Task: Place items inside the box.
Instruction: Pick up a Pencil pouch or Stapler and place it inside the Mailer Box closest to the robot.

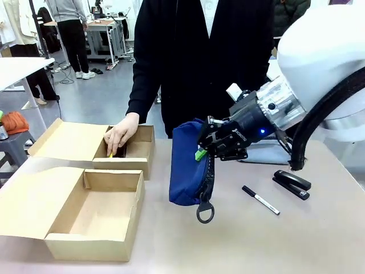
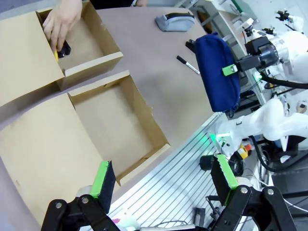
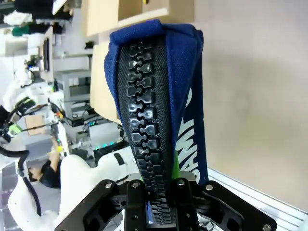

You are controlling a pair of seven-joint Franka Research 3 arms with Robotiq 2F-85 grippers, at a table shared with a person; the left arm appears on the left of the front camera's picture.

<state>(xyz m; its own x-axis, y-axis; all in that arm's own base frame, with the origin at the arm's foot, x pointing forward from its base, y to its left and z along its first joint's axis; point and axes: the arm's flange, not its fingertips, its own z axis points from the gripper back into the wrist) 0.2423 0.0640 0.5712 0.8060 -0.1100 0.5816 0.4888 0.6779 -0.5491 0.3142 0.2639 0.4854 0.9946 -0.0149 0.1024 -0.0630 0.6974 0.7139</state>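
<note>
Claw (image 1: 201, 147) tight on navy pouch (image 1: 183, 166)

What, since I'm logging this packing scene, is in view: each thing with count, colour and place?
table: one, grey-brown, under everything.
near box: one, brown cardboard, open, table's near left.
far box: one, brown cardboard, open, behind the near box.
navy pouch: one, blue with black zip, hanging from the right gripper, mid-table.
marker pen: one, black and white, lying right of the navy pouch.
stapler: one, black, right of the marker pen.
grey pouch: one, light grey, table's far side.
small item: yellow and black, in the far box under the hand; too hidden to name.
person's hand: one, reaching into the far box.
right gripper: shut on the navy pouch.
left gripper: open, holding nothing.
</note>
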